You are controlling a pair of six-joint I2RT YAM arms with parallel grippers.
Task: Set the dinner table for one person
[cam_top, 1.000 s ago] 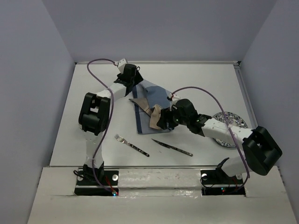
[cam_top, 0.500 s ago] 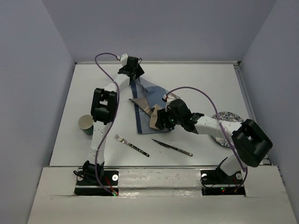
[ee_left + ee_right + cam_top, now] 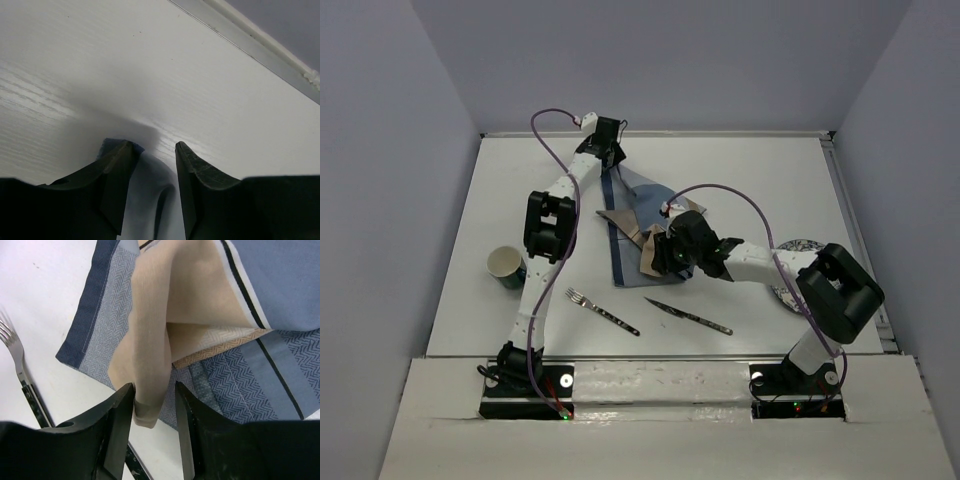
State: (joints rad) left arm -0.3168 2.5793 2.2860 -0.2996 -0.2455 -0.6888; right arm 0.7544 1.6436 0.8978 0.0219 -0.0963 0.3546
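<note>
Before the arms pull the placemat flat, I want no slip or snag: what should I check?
1. Left gripper at a corner of the placemat: ok.
2. Left jaws closed on it: not ok, a gap shows.
3. Right gripper straddling the tan fold: ok.
4. Right jaws closed on the fold: not ok, a gap shows.
5. Fork and knife off the cloth: ok.
6. Placemat flat: not ok, bunched.
</note>
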